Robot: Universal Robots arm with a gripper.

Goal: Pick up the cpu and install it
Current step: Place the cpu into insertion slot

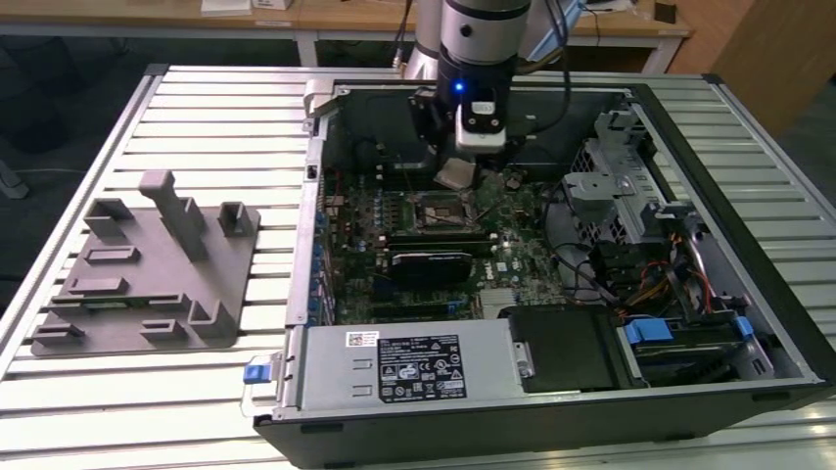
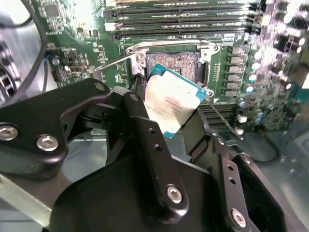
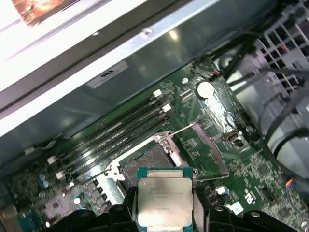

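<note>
The cpu (image 1: 455,174), a thin square chip with a silver-grey metal top on a green-edged base, sits in the upper middle of the exterior view, held above the open computer case (image 1: 731,127) and not touching the board beneath it. The gripper (image 1: 460,162) has it clamped: in both wrist views the two black fingers (image 3: 129,205) press on opposite edges of the chip, and the chip hangs tilted between them with its metal top facing the cameras. Just beyond the chip lies the socket (image 2: 176,63), a dark square recess in the green motherboard (image 1: 392,245); its bed of contacts is bare, and in the first wrist view its metal retention frame (image 3: 198,145) stands swung open to one side with the thin lever raised. Long black memory slots (image 2: 183,21) run beside the socket, and a round coin battery (image 3: 205,88) sits farther off on the board. In the exterior view the silver arm (image 1: 484,39) comes down from the top edge of the frame into the case. A grey power supply (image 1: 398,362) fills the lower middle of the case, with a metal drive cage (image 1: 627,166) toward the exterior view's right. The case lies on a slatted metal bench (image 1: 196,127), and on the exterior view's left a grey plastic fixture (image 1: 144,274) with upright blocks rests well apart from the case
</note>
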